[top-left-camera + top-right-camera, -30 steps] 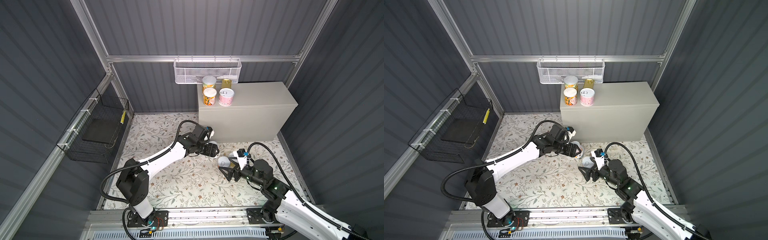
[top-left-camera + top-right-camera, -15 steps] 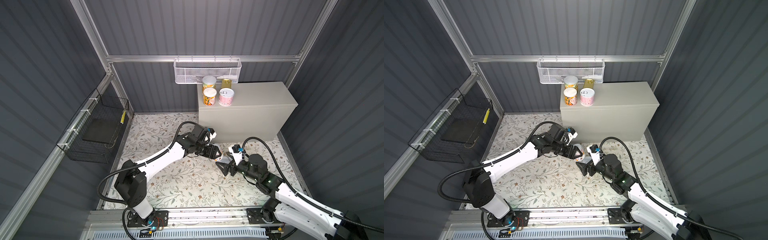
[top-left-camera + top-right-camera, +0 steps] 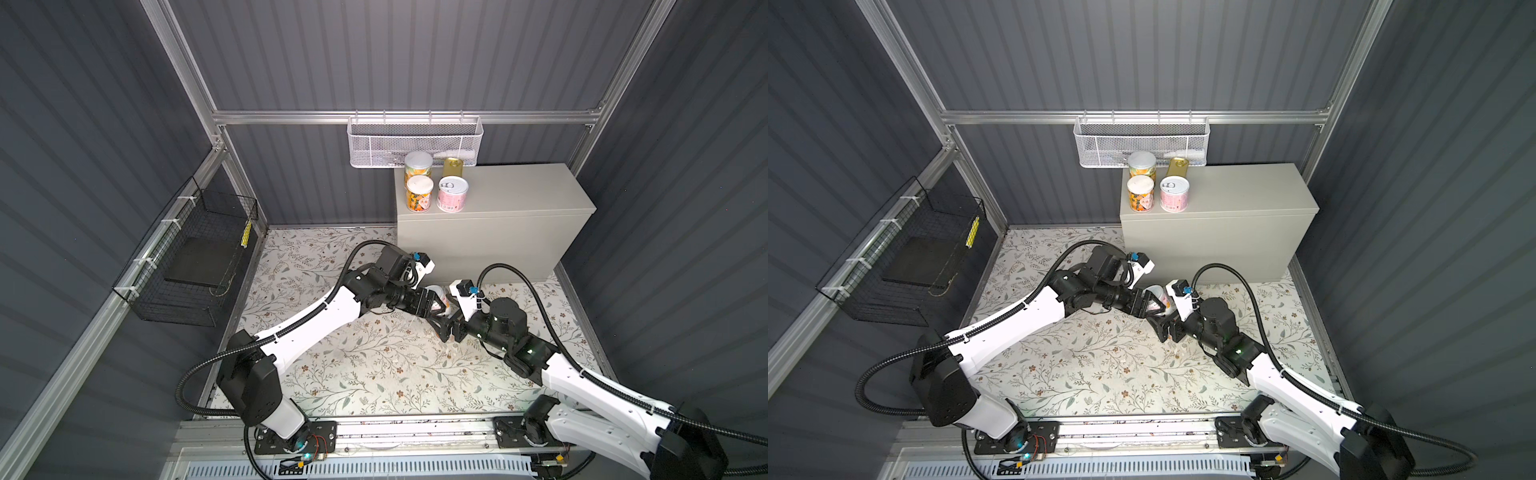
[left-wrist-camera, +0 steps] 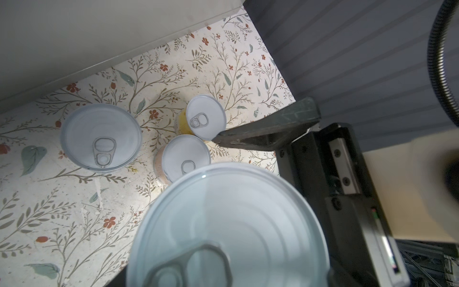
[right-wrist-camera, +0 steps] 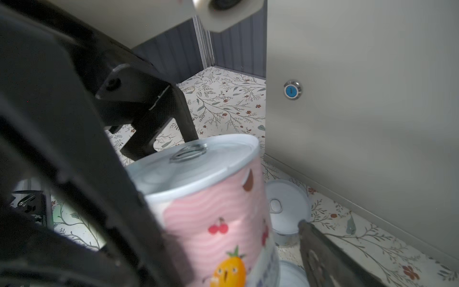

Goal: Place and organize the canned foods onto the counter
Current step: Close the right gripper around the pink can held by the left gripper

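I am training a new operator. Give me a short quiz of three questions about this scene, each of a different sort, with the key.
1. How many cans, counting the gold tin, stand on the counter?
2. True or false: the right gripper is open.
3. What does the left gripper hold? A) a glass bottle B) a pink can C) nothing
Key: 1) four; 2) true; 3) B.
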Available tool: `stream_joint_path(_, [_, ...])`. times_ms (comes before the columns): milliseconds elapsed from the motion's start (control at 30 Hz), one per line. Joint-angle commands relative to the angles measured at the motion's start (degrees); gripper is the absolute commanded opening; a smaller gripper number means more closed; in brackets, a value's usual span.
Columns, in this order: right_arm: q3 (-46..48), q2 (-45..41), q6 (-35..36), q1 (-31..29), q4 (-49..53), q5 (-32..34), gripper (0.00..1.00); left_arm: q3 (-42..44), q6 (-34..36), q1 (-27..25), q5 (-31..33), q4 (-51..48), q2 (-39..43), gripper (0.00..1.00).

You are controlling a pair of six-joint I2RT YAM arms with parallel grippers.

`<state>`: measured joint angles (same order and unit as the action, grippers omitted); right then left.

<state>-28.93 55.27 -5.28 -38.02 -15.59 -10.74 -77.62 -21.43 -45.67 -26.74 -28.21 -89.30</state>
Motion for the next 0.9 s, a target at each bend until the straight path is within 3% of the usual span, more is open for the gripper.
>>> stream_joint_path(0, [-1.39, 0.17, 1.12, -0.15, -2.84, 0.20, 0.99, -0.17, 0.30, -0.12, -3.81, 2.19, 1.66, 0.45])
stream_joint_path(433, [-2.87, 3.62, 3.81, -0.31, -3.31, 1.87, 0.99, -0.05, -1.37, -0.12, -8.45, 2.99, -0.25, 0.45])
stream_joint_path(867, [-2.45, 2.83, 8.13, -0.65, -3.22, 3.27, 0.99, 0.54, -1.44, -0.12, -7.54, 0.94, -1.40, 0.46])
